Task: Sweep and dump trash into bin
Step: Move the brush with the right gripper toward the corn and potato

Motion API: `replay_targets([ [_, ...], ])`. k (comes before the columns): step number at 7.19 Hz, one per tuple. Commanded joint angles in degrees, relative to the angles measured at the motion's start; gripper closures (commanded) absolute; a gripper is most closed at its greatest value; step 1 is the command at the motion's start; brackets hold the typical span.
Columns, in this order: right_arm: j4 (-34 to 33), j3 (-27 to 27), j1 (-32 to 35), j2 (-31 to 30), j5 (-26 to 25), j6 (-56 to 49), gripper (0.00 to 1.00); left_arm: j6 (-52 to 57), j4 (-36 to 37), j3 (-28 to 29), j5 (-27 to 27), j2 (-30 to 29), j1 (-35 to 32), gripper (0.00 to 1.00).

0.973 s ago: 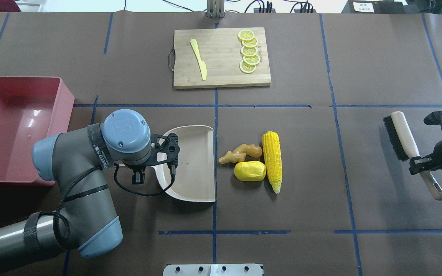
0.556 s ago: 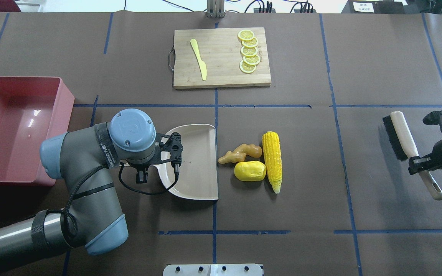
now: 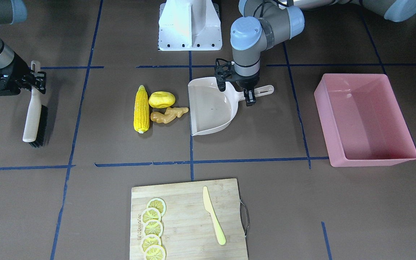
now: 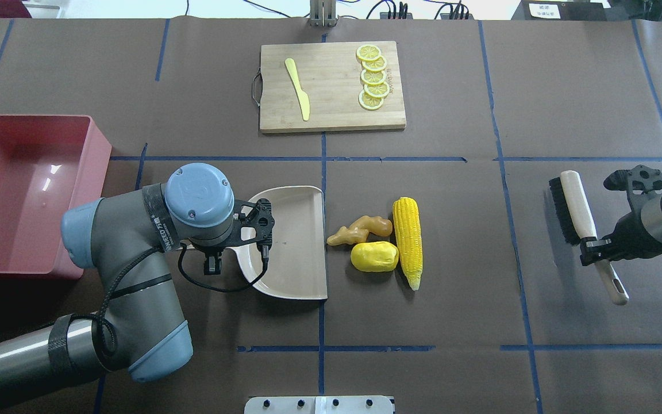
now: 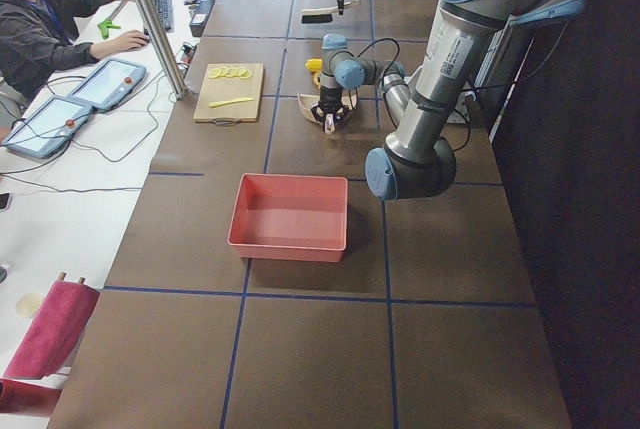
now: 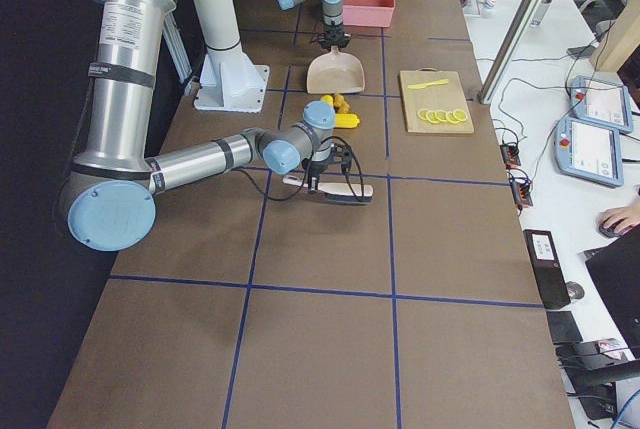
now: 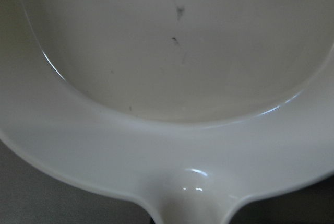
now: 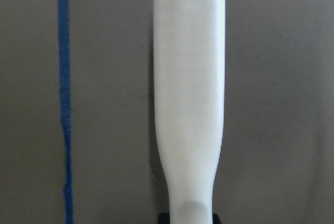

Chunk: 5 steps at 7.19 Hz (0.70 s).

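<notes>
Gripping the handle of the beige dustpan (image 4: 293,241), the left hand (image 3: 247,92) sits left of centre in the overhead view, closed tight on that handle; the pan rests on the table (image 4: 451,322) with its straight open edge turned right, toward the trash; the trash lies in a close cluster just right of centre: the corn cob (image 4: 408,241) lengthwise on the right, the potato (image 4: 373,256) against its left side, the ginger root (image 4: 360,229) just above the potato and nearest the pan's edge, a narrow gap from it; the pink bin (image 4: 15,190) stands at the left edge, well apart from the trash; at the far right the right hand (image 4: 598,250) is clamped on the handle of a brush (image 4: 575,207), bristles facing left; at top centre a cutting board (image 4: 331,86) carries lemon slices (image 4: 373,76) and a pale knife (image 4: 297,89).
</notes>
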Motion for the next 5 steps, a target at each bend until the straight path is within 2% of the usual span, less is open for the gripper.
replay_targets([
  [1,-0.70,0.66,-5.23,4.85,-1.20,7.85,1.00,0.00,-0.03,0.05,0.00,0.07,-0.08,1.00],
  [5,-0.79,-0.04,-12.80,13.04,-6.91,15.61,1.00,0.00,-0.03,0.05,0.00,0.07,-0.08,1.00],
])
